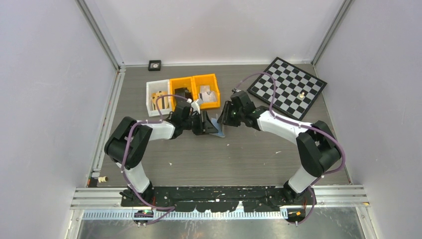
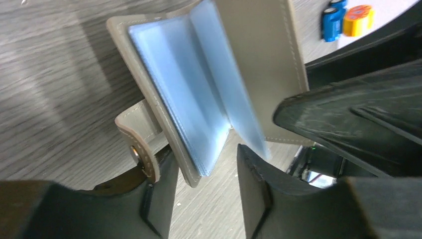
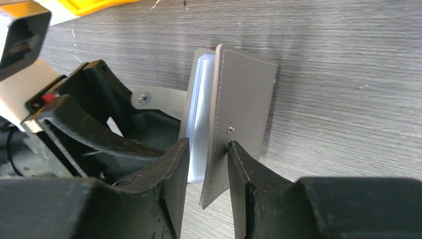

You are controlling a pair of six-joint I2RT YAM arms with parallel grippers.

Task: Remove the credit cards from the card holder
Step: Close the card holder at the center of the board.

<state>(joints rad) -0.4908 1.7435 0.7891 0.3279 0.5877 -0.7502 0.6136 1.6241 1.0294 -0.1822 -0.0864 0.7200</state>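
The card holder (image 1: 217,127) is a grey stitched case with a snap tab, standing open between my two grippers. In the left wrist view its cover (image 2: 259,50) is spread and pale blue leaves (image 2: 199,99) show inside; I cannot tell cards from sleeves, and no tan-brown card shows. My left gripper (image 2: 206,154) is open, with one cover leaning on its left finger and the tab outside it. My right gripper (image 3: 209,143) is closed on the other cover (image 3: 244,99) and the pale leaves, holding it above the table. In the top view, the left gripper (image 1: 210,124) and right gripper (image 1: 226,117) meet at the holder.
Behind the grippers stand a white bin (image 1: 158,95) and two orange bins (image 1: 199,79), one holding a silver-grey object (image 1: 209,95). A chessboard (image 1: 288,87) with one piece lies at the back right. A small black object (image 1: 155,64) sits by the back wall.
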